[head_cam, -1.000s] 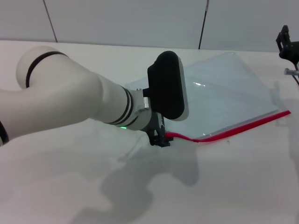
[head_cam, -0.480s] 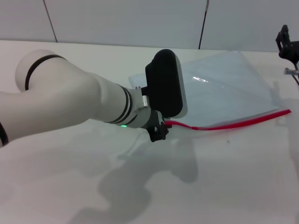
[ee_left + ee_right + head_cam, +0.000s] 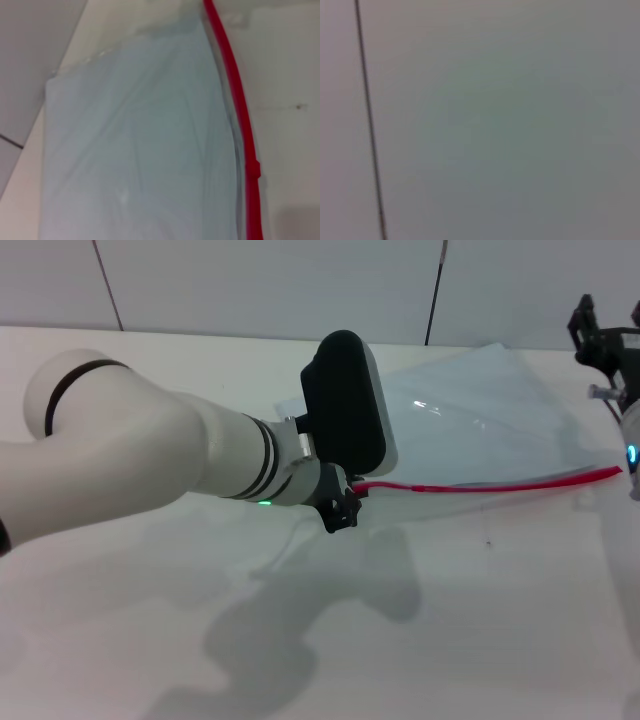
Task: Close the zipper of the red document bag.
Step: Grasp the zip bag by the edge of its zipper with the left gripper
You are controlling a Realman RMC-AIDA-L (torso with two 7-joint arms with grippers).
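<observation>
While the left claw (image 3: 343,508) grips the zipper (image 3: 480,485), the right claw (image 3: 600,340) hangs apart.

One red document bag (image 3: 470,425) is counted, lying flat on the one counter (image 3: 480,640), toward 1 o'clock in the head view. One zipper (image 3: 490,483) is seen along its near edge; in the left wrist view the same single strip (image 3: 239,107) is seen, with one small raised red piece on it, possibly the slider. Two arms are counted, so two tools: the left tool (image 3: 342,510) near the centre at the zipper's end, the right tool (image 3: 600,335) at 2 o'clock by the frame's edge. One dark vertical seam is counted in the right wrist view.
</observation>
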